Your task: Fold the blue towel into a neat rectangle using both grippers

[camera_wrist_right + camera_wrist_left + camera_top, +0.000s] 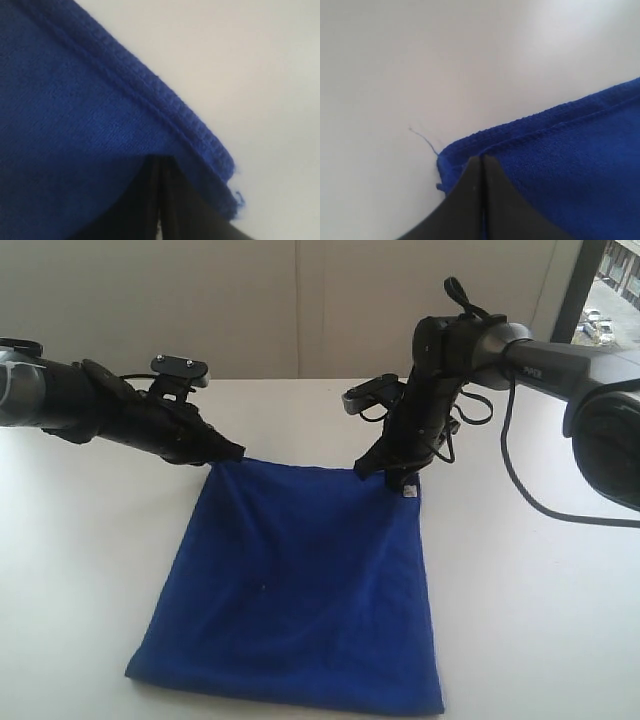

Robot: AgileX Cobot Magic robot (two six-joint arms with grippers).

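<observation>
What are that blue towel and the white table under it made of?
The blue towel looks like soft plush fabric, probably microfibre: fuzzy matte nap, stitched hem. The table is smooth, white, faintly glossy, perhaps laminate; the look leaves it open.

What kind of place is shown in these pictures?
Probably an indoor robot lab or test room. Two black robot arms reach over a plain white table with a blue towel on it. Behind is a bare white wall, and a window shows parked cars outside.
</observation>
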